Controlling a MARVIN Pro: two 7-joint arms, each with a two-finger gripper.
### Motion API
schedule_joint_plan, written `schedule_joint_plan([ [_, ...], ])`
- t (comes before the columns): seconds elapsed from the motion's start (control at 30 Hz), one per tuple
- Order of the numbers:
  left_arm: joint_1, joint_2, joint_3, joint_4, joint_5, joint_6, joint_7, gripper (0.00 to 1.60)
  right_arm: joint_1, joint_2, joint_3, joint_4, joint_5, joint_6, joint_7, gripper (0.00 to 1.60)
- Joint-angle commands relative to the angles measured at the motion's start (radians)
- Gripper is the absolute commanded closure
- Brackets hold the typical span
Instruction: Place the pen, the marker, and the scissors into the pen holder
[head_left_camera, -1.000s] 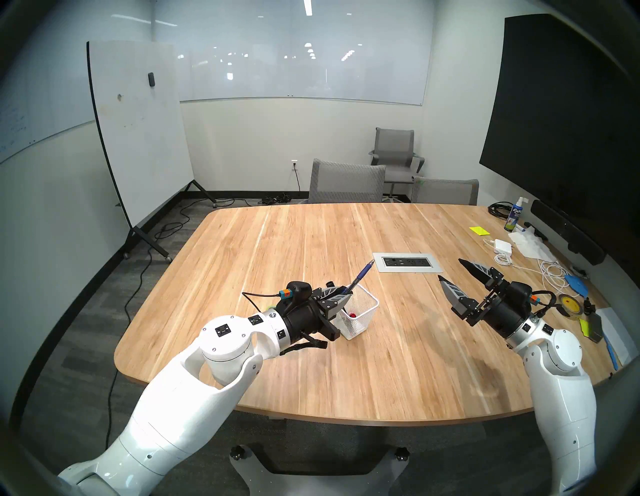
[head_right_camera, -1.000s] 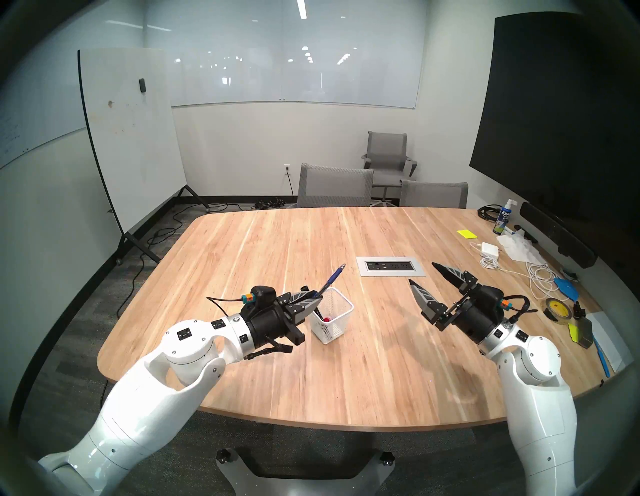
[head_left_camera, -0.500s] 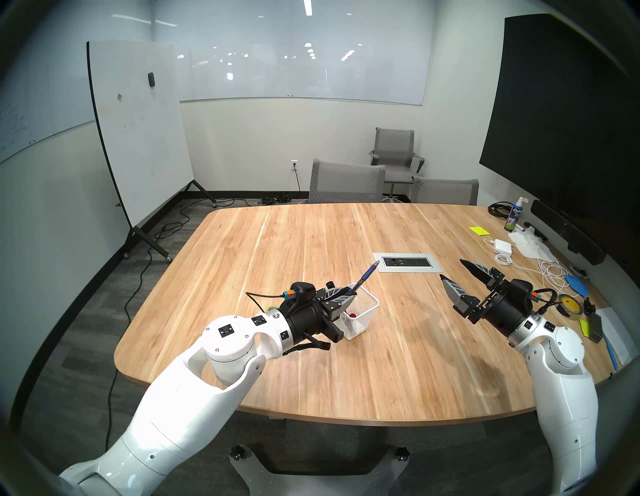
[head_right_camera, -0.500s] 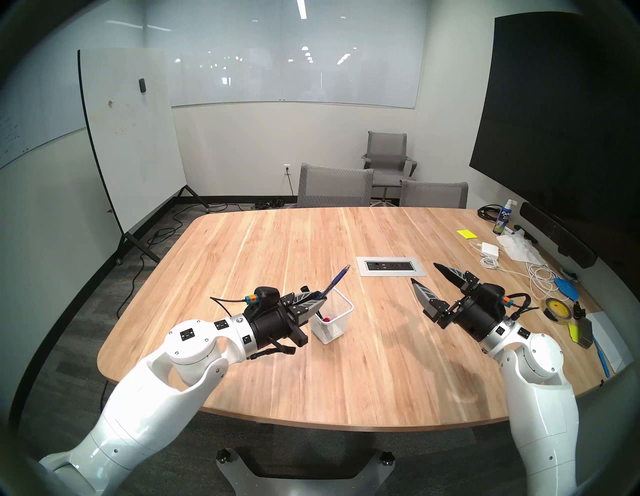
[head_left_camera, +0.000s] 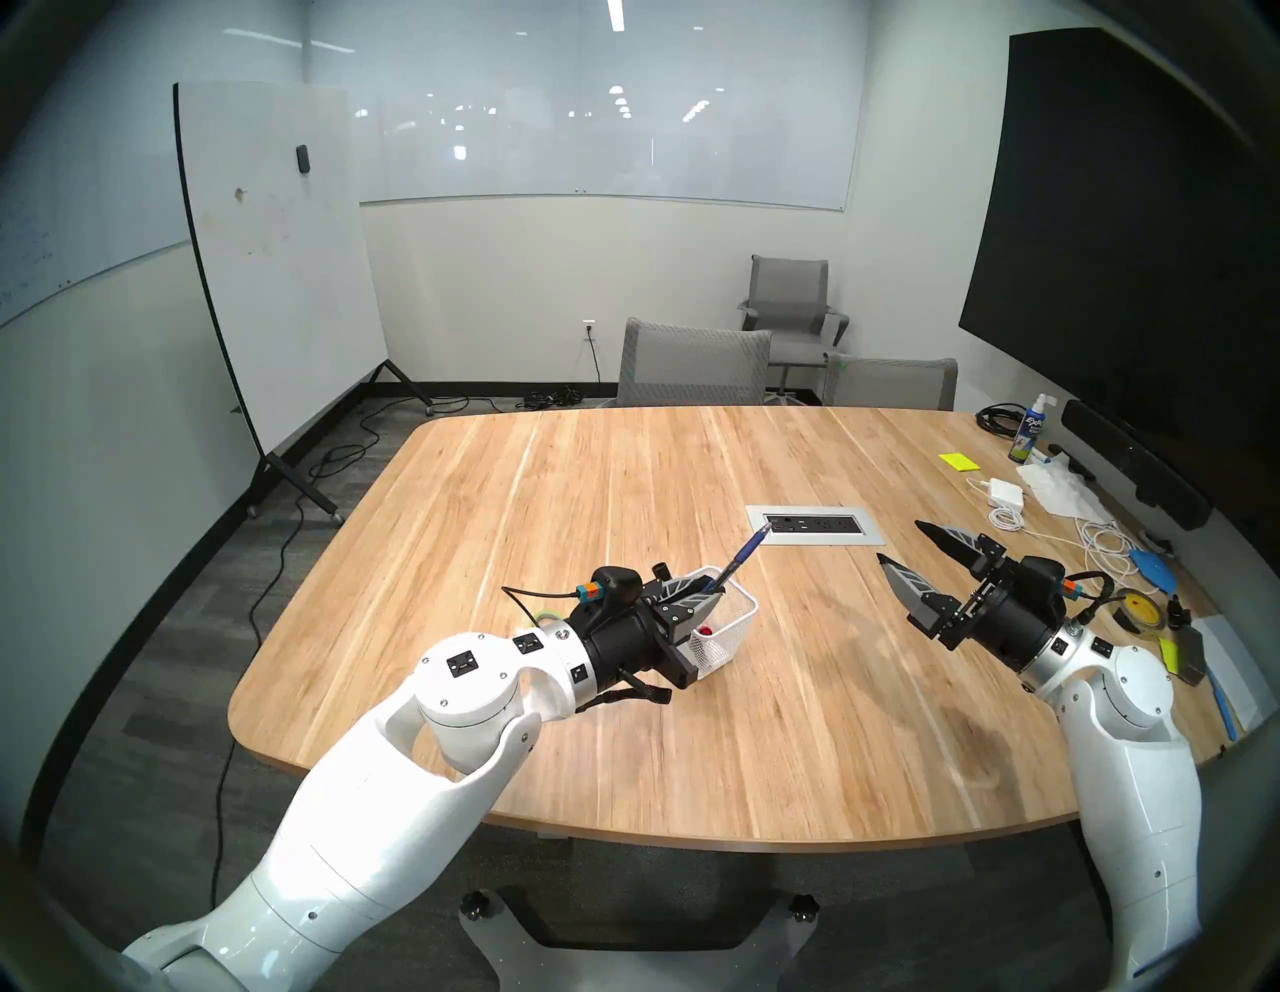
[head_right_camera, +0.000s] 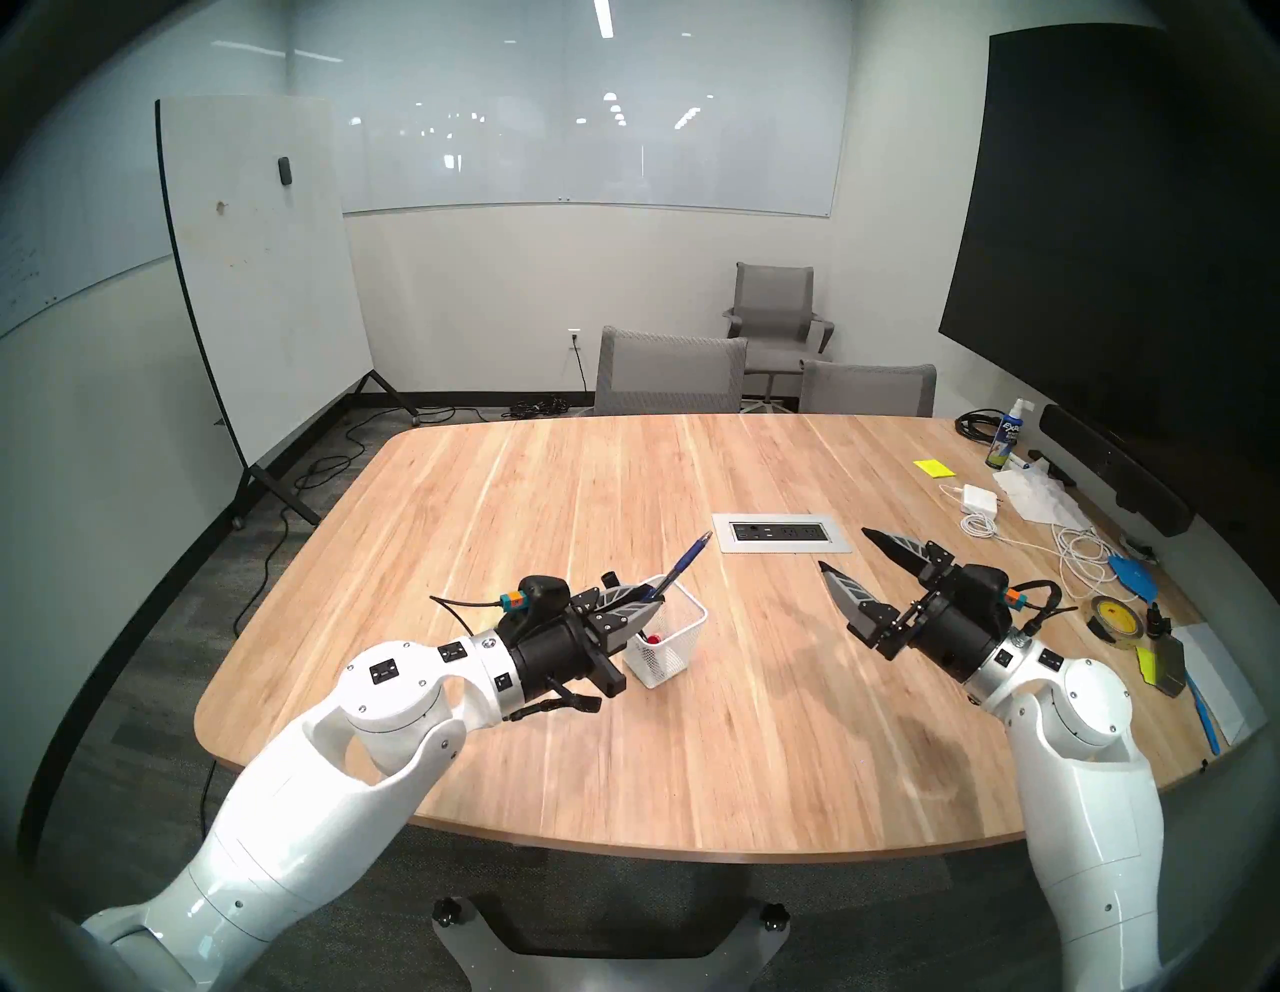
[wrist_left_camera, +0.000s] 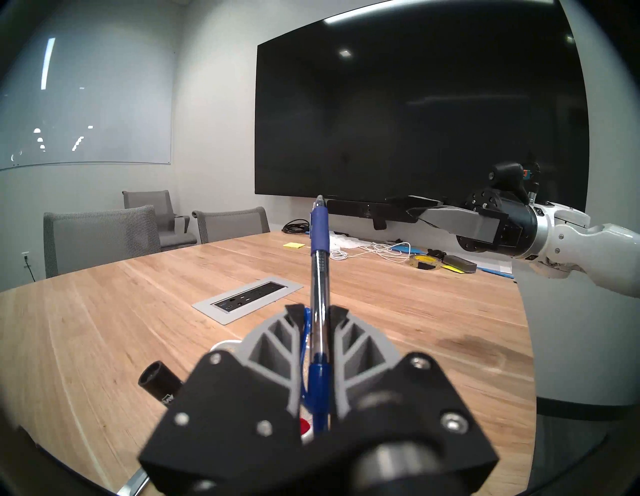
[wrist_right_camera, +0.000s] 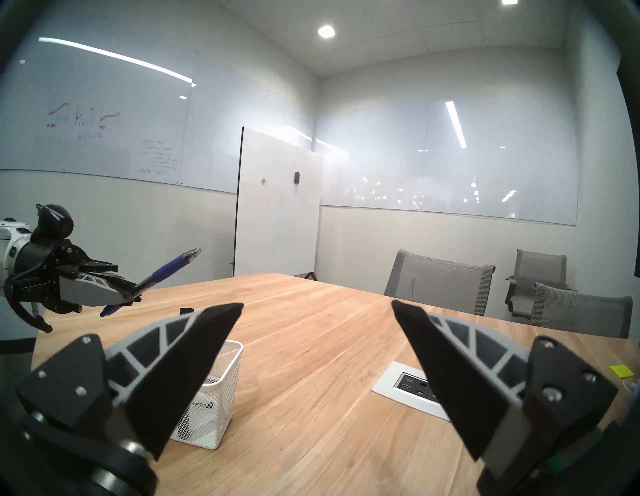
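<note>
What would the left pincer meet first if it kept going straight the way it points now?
Probably nothing close. The left pincer, shut on the pen, points above the pen holder toward the right pincer across open table; depth is unclear.

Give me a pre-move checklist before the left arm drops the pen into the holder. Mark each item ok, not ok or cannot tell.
1. left gripper shut on the pen: ok.
2. Pen's lower end inside the pen holder's rim: not ok; in the right wrist view it hangs above the rim.
3. Pen upright: not ok, tilted.
4. Room in the holder: cannot tell; a red-capped item already lies inside.
5. right gripper open and well clear of the holder: ok.
6. Scissors located: cannot tell; only a lime-green loop shows behind the left wrist.
</note>
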Motion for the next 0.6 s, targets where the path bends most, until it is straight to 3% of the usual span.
schedule_joint_plan([
  [0.0,0.002,-0.002,-0.014,-0.021,-0.009,-0.017,-0.001,1.6,0.033,0.021,-0.004,0.003,-0.002,-0.028,0.031,0.0],
  [0.57,0.011,-0.017,-0.006,-0.031,-0.015,-0.033,-0.013,1.6,0.039,0.016,-0.002,0.008,-0.004,-0.03,0.043,0.0],
])
